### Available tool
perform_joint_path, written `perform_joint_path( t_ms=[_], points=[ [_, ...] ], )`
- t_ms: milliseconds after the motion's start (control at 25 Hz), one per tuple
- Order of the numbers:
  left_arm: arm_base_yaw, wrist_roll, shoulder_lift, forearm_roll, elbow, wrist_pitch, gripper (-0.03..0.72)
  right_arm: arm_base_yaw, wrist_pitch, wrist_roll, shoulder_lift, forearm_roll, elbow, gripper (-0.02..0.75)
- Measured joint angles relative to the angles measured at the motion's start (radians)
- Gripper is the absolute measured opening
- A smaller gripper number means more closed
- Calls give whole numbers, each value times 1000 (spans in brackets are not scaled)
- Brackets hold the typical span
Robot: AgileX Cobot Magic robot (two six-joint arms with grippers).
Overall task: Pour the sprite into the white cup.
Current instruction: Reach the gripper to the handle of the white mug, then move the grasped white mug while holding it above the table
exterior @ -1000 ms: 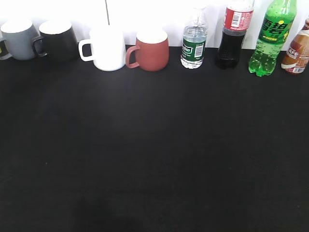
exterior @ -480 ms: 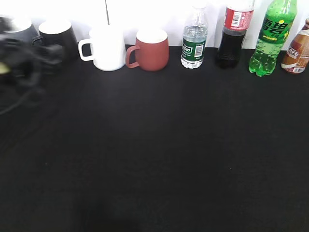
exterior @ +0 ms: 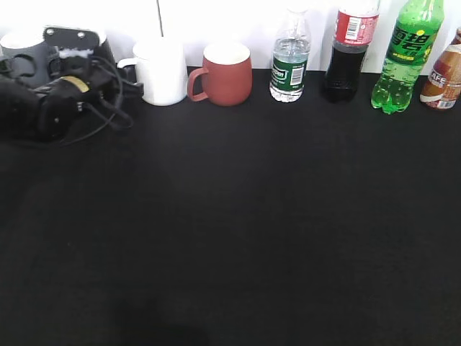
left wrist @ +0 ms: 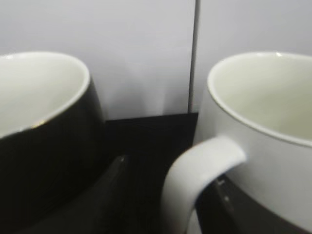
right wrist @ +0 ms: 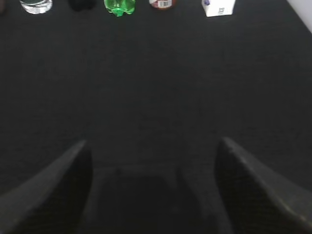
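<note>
Two fingers (left wrist: 117,168) flank white cup (left wrist: 253,146) handle.

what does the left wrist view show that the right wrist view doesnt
Only the left wrist view shows the white cup close up, with its loop handle nearest the camera, and a black mug with a white inside to its left, the white wall behind both.

Only the right wrist view shows the right gripper, its fingers wide apart over bare cloth, and far off the base of the sprite, a clear bottle's base and a small white box.

Both show the black tablecloth.
</note>
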Motion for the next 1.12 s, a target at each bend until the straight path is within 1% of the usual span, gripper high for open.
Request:
perform_joint_path(
  t_ms=[80,280,360,480,600,720,880,960,1120],
  points=[
    [0,0,28,-3,-41,1,337,0,0,0,0,40,0,586],
    [0,0,75,-10,-95,-20,326,0,-1,0,0,49,0,586],
    [0,0,85,-1,-102,-41,275,0,-1,0,0,50,0,585],
    [0,0,85,13,-102,-72,237,0,-1,0,0,52,0,585],
    [0,0,86,24,-102,-84,158,0,-1,1,0,52,0,586],
    [0,0,109,97,-104,-117,89,0,-1,1,0,52,0,586],
    [1,12,130,99,-104,-185,76,0,-1,0,0,52,0,586],
    [1,18,141,98,-104,-245,55,0,-1,0,0,52,0,586],
    [1,49,143,61,-104,-348,39,0,-1,0,0,53,0,586]
  ],
)
